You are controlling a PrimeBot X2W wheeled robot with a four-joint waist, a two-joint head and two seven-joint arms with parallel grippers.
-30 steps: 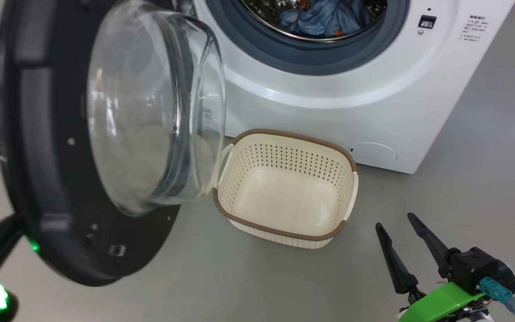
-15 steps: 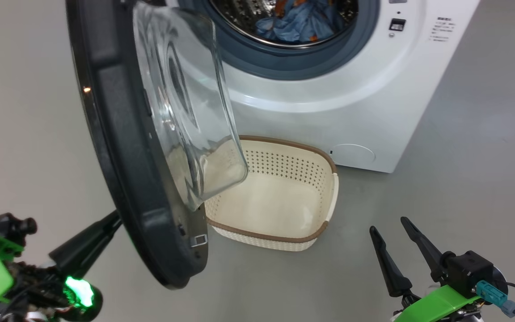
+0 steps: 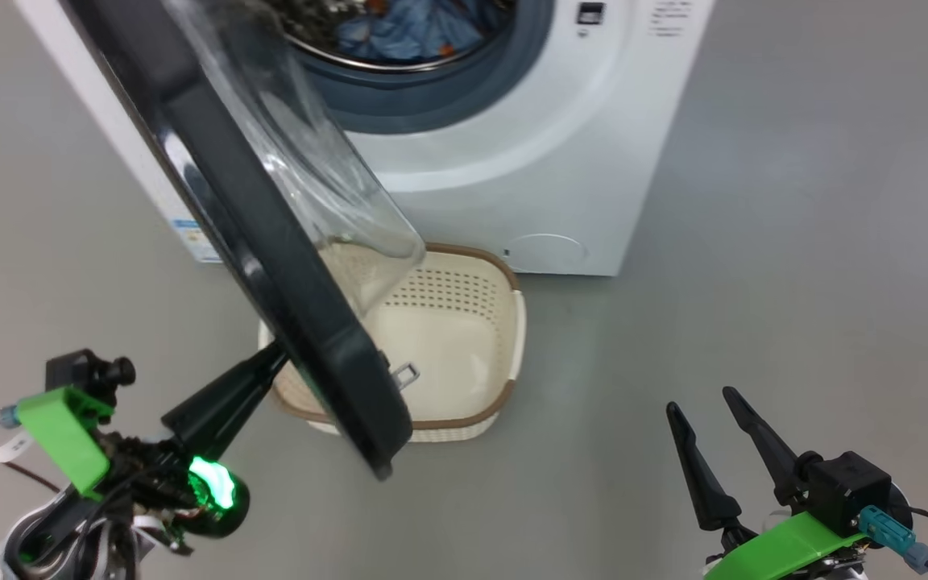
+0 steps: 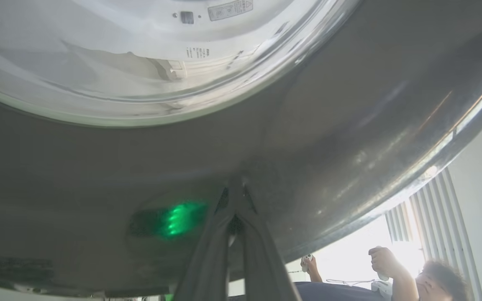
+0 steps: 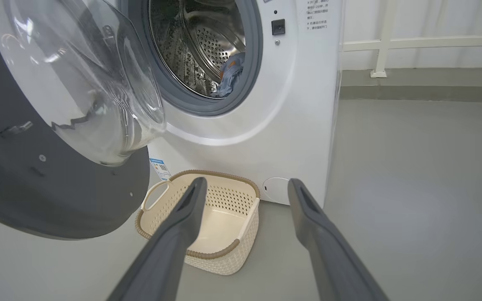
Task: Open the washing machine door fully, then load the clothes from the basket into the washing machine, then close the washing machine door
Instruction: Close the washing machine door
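Currently left gripper (image 4: 235,192), fingers pressed together, grips nothing, tips touching half-open glossy black round door (image 3: 271,266); right gripper (image 3: 702,403) gapes wide, empty. Blue clothes (image 3: 408,32) lie inside white washing machine's (image 3: 561,161) steel drum (image 5: 207,42).

You'll find nothing legible: the small print (image 5: 318,14) high on the washer (image 5: 303,125), the blue label (image 5: 160,167) low on its front, and the warning-triangle sticker (image 4: 229,9) showing in the door (image 4: 349,125) glass are all too small to read.
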